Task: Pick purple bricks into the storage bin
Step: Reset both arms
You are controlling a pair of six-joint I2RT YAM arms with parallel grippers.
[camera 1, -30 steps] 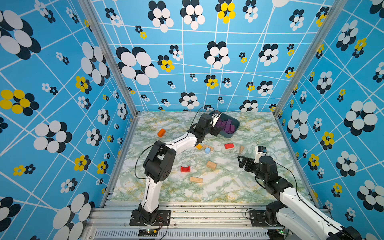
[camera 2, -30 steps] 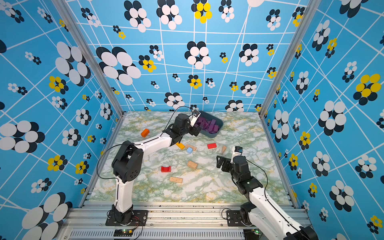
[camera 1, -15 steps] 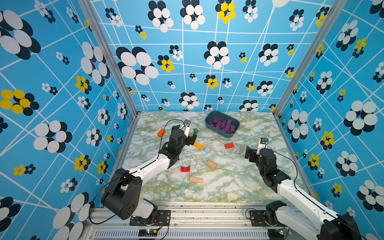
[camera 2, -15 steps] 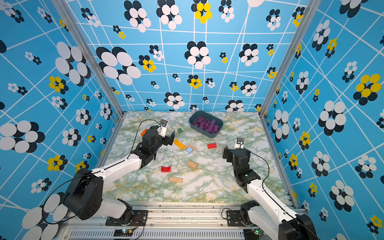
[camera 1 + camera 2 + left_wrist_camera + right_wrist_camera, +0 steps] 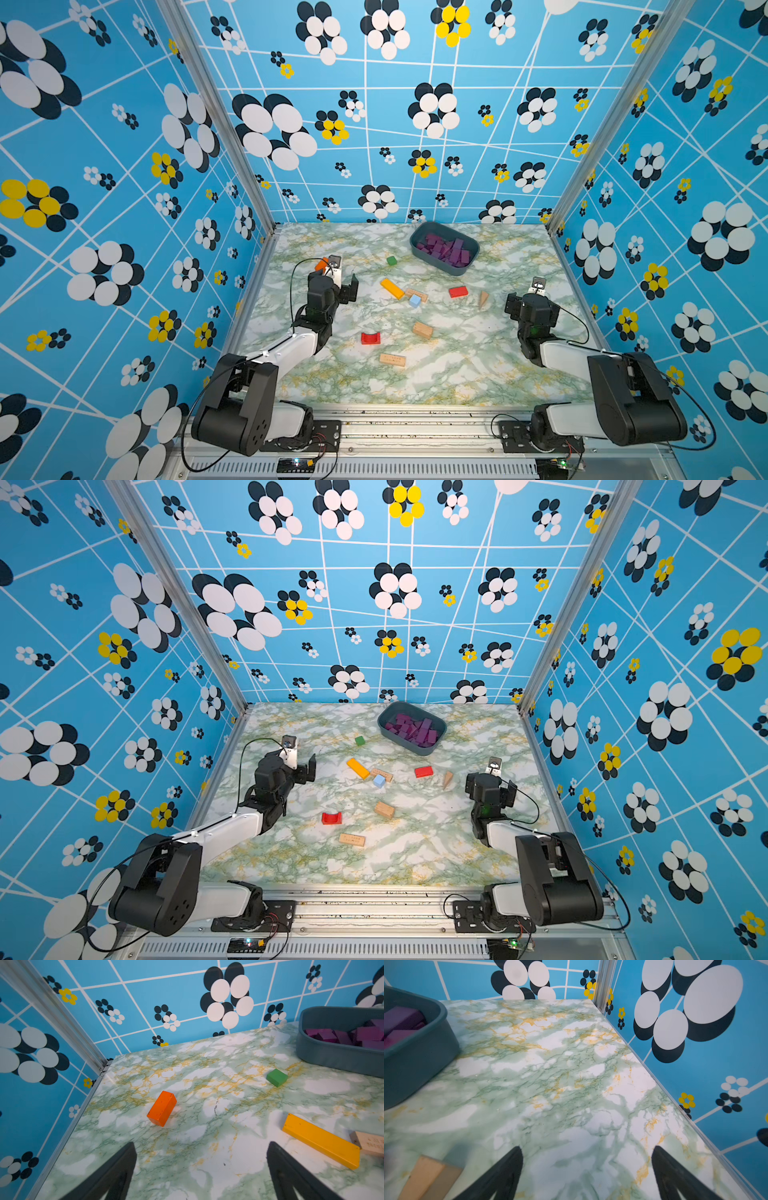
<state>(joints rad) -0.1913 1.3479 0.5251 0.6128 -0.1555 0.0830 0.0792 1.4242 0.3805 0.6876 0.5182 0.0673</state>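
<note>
The storage bin stands at the back of the marble table, right of centre. Every one of the purple bricks that I see lies heaped inside it. The left wrist view shows the bin's wall and the bricks in it; the right wrist view catches a corner of the bin. My left gripper hangs open and empty over the table's left side. My right gripper is open and empty near the right wall.
An orange block lies at the table's back left. Other loose blocks lie mid-table: a green cube, a yellow bar, a light blue cube, a red block, a tan cone, a red arch and tan blocks.
The left arm has drawn back from over the bin to the left side of the table. The right arm has pulled back toward the right wall. Both grippers stayed open.
</note>
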